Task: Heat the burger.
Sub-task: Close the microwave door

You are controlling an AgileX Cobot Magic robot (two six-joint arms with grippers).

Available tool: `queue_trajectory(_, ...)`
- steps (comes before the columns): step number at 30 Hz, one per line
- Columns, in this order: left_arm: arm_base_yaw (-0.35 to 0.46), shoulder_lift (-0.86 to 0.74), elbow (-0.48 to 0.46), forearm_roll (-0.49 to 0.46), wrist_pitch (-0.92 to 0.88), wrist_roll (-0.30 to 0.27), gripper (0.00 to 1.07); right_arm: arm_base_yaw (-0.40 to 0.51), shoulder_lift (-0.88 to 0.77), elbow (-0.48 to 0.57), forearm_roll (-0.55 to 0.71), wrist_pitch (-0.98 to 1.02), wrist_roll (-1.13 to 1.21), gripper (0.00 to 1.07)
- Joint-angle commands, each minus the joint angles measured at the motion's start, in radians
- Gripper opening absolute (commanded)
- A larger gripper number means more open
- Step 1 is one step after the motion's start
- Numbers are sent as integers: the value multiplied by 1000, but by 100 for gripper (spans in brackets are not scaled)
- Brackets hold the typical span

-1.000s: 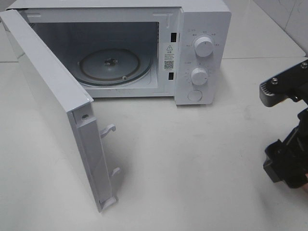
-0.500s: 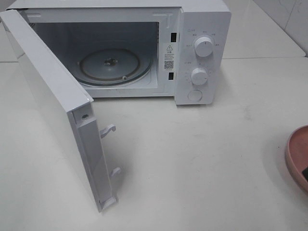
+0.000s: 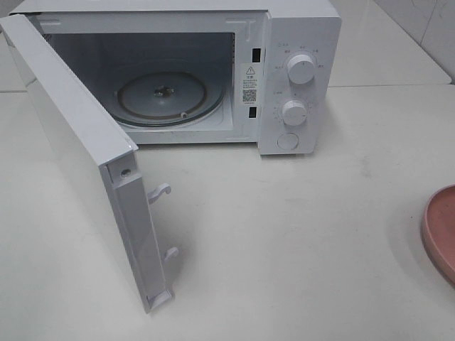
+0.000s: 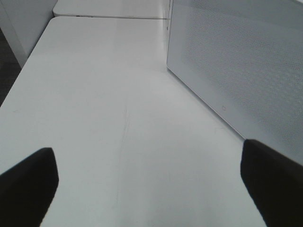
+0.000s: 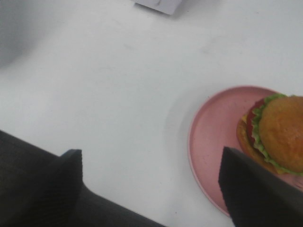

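Observation:
The burger [image 5: 279, 132], with a golden-brown bun, green lettuce and red tomato, lies on a pink plate [image 5: 213, 137] in the right wrist view. My right gripper [image 5: 151, 189] hovers above the table beside the plate, its two dark fingers [image 5: 61, 179] wide apart and holding nothing. In the exterior high view only the plate's rim [image 3: 442, 231] shows at the right edge; the burger and both grippers are outside that view. My left gripper [image 4: 151, 189] is open over bare table next to the microwave door [image 4: 236, 61].
The white microwave [image 3: 298, 42] stands at the back with its door [image 3: 78, 156] swung out to the left toward the front. Its glass turntable [image 3: 163, 96] carries nothing. Two knobs [image 3: 301, 69] sit on its right panel.
The right arm has moved out of the exterior high view past the right edge. That uncovered the pink plate's rim there. The microwave has not moved.

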State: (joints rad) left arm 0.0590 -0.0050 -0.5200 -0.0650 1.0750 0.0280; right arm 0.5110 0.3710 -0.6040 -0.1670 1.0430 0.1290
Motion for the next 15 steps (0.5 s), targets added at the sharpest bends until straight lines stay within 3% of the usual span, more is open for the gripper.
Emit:
queue_trajectory(1, 1, -19, 4, -6, -6, -2, 98, -57, -48, 34, 8, -2, -14, 76)
queue_trajectory(8, 1, -19, 4, -6, -6, -2, 98, -231, -209, 105, 52, -44, -18, 76)
queue_trajectory(15, 1, -19, 4, -6, -6, -2, 98, -315, -302, 107, 84, -45, -76, 76)
